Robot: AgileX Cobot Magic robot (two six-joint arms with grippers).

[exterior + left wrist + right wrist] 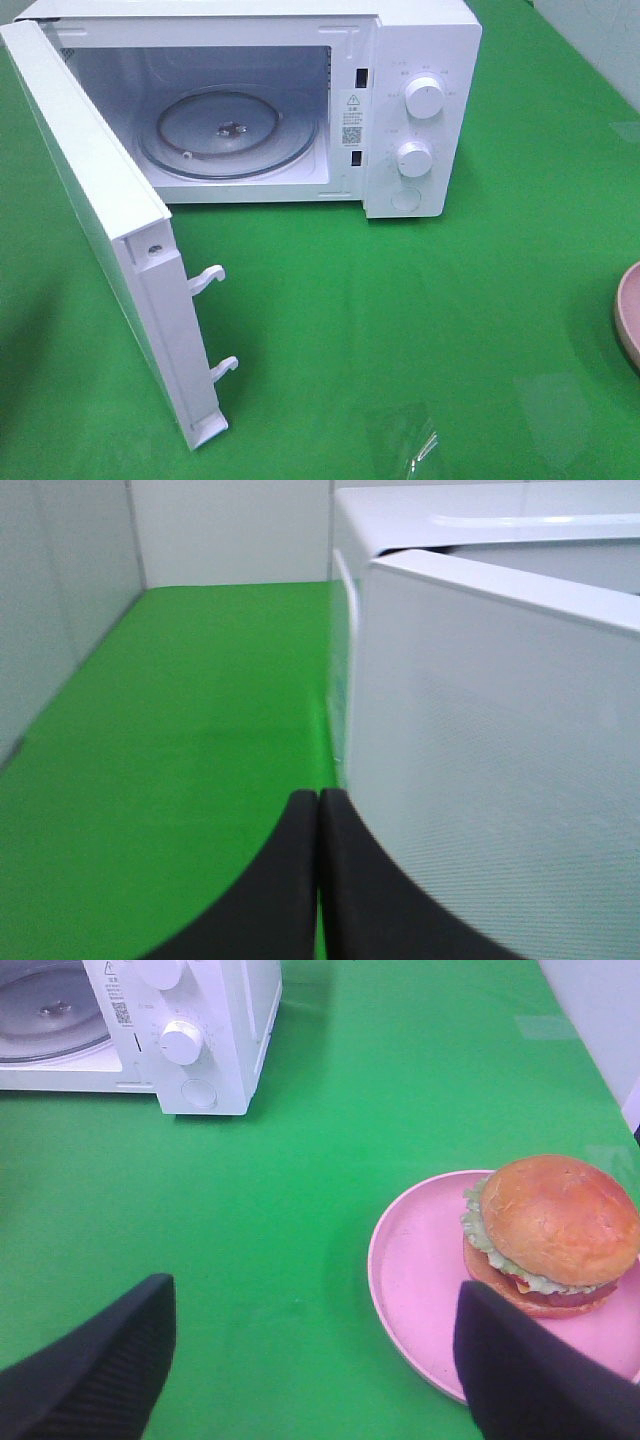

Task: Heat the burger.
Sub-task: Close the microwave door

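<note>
1. Exterior high view: a white microwave stands on the green table with its door swung wide open. The glass turntable inside is bare. Two knobs sit on the control panel. Only the edge of a pink plate shows at the right border; the burger and both grippers are out of this view.

2. Left wrist view: the left gripper has its two dark fingers pressed together with nothing between them. It sits just beside the outer face of the open microwave door; contact with the door cannot be confirmed. The burger does not appear here.

3. Right wrist view: the right gripper has its fingers spread wide apart and holds nothing. The burger lies on the pink plate, close by one finger and off to the side of the gap, not between the fingers. The plate rests on the green table, well apart from the microwave. This is the only view that shows the burger itself.
</note>
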